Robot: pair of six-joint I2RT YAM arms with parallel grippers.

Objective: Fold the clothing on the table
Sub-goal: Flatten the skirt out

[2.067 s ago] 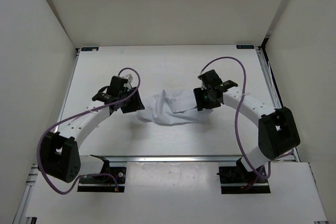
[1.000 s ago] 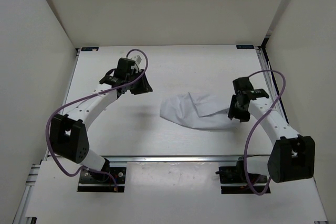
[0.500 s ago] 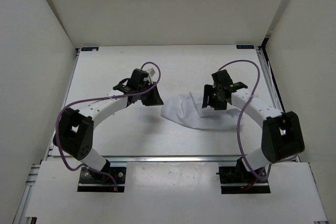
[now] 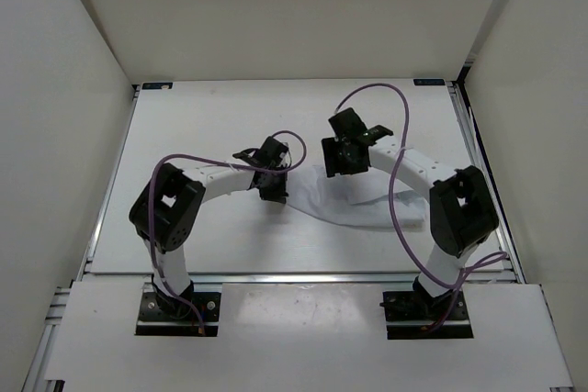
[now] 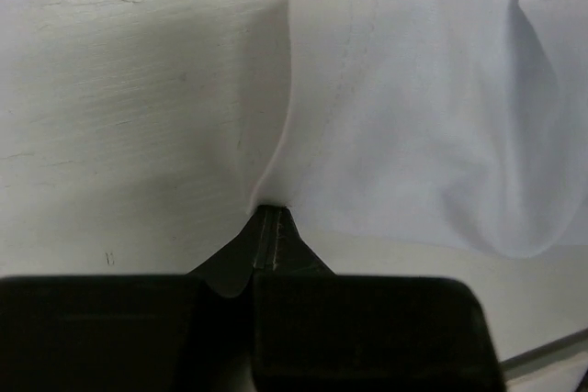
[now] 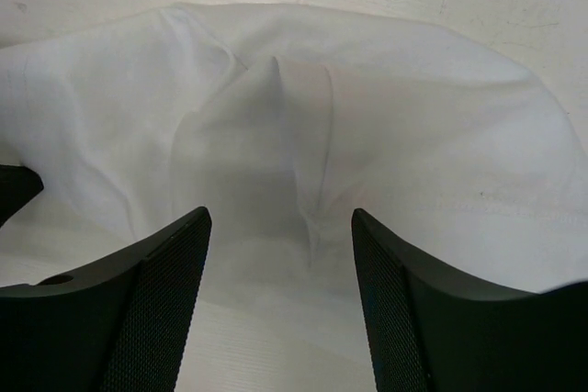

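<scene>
Left wrist view: we see the left gripper [image 5: 273,231] pinching the clothing [image 5: 423,117]; right wrist view: the right gripper [image 6: 278,227] spread wide over it.

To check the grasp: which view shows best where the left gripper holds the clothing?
Left wrist view: the shut left gripper pinches the clothing at a stitched edge. The top view shows it at the clothing's left end, the pinch too small. The right wrist view shows clothing, no pinch.

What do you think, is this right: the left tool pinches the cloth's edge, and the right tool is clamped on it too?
No. The left tool pinches the cloth at its edge, but the right tool stands wide open over it, gripping nothing; the right wrist view shows this.
</scene>
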